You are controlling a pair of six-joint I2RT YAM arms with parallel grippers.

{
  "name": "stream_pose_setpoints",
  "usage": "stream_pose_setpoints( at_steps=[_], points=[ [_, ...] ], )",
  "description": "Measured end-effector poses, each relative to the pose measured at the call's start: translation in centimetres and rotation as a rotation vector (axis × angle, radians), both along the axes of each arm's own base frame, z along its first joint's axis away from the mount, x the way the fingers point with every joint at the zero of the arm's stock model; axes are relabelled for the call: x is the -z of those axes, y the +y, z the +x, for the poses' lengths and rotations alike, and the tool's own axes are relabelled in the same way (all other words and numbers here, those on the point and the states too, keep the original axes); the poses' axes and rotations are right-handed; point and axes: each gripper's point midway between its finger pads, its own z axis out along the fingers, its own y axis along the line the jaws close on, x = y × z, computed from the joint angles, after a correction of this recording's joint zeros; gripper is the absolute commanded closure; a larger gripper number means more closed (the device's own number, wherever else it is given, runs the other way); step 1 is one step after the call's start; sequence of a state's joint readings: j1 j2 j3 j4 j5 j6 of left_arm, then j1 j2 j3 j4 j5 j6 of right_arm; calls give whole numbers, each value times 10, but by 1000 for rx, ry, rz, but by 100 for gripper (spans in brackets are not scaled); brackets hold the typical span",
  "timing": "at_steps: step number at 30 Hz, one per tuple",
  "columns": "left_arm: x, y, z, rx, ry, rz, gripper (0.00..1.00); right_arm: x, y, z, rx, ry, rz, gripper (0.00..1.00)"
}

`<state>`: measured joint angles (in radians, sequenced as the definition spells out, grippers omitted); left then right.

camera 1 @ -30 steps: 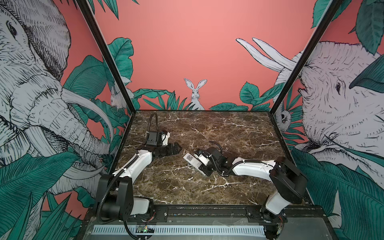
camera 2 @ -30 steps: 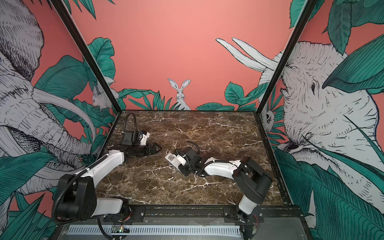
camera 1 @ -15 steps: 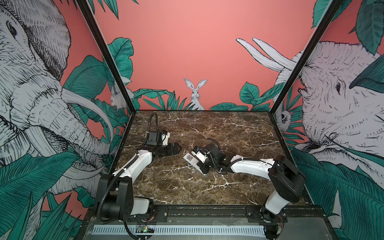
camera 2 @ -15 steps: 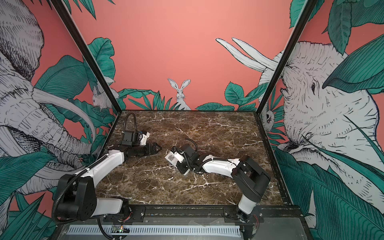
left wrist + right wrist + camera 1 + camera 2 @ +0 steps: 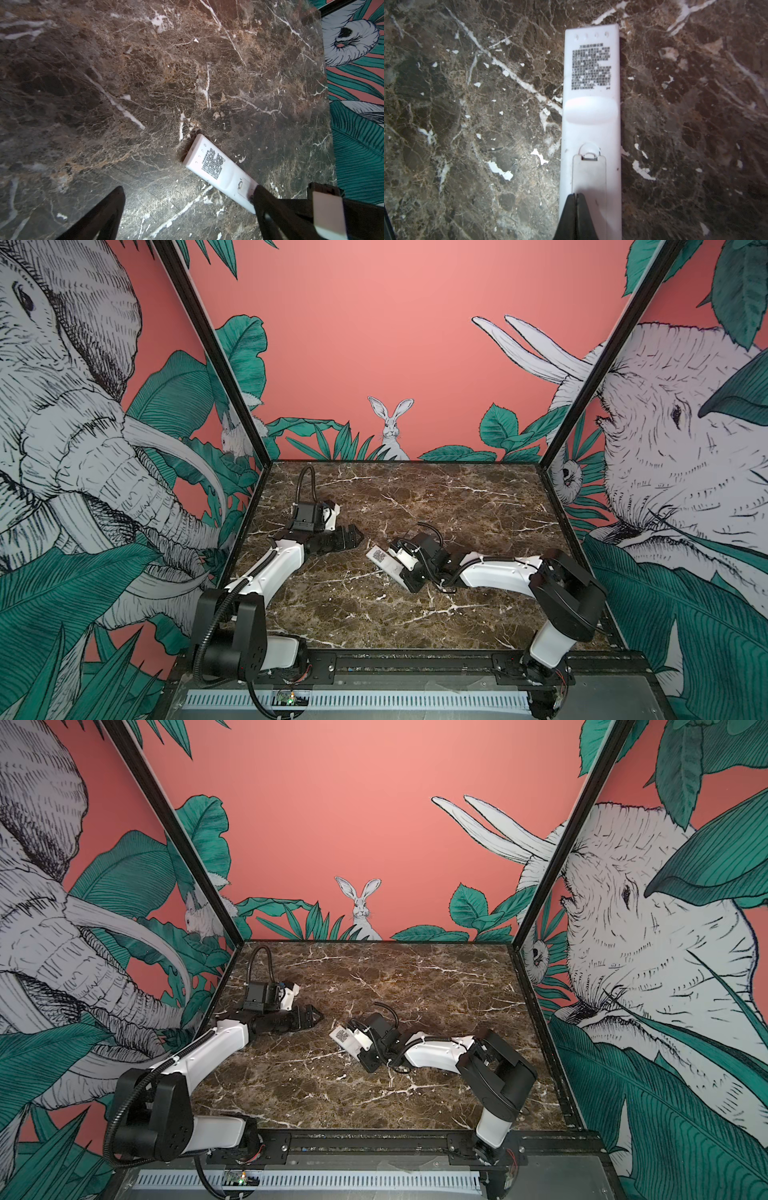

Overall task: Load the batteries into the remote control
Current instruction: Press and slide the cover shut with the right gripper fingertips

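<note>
1 remote control point(image 5: 590, 124), back up; 2 claws: right claw point(image 5: 576, 195) closed, empty; left claw point(image 5: 189, 188) wide, empty.

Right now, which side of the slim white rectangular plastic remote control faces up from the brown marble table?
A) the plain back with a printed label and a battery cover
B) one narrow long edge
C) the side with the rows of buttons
A: in the right wrist view the slim white rectangular plastic remote control lies flat, showing its black printed label and its battery cover in place, with no buttons.
</note>
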<state>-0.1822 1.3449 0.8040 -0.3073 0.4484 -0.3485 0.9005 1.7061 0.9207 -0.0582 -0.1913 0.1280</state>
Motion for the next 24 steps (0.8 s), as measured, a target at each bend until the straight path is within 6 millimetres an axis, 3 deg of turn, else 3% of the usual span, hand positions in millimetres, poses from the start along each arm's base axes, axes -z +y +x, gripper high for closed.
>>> stream_pose_setpoints(
  at_steps=[2, 7, 9, 14, 24],
  points=[
    [0, 0, 0, 0, 0, 0, 3, -1, -1, 1, 3, 1, -3, 84],
    [0, 0, 0, -1, -1, 1, 3, -10, 1, 8, 7, -6, -2, 50],
    [0, 0, 0, -1, -1, 1, 3, -15, 4, 10, -3, -15, 0, 45],
    [0, 0, 0, -1, -1, 1, 3, -20, 8, 13, -18, -23, -5, 41],
    [0, 0, 0, -1, -1, 1, 3, 17, -1, 11, -20, 12, -104, 42]
  ],
)
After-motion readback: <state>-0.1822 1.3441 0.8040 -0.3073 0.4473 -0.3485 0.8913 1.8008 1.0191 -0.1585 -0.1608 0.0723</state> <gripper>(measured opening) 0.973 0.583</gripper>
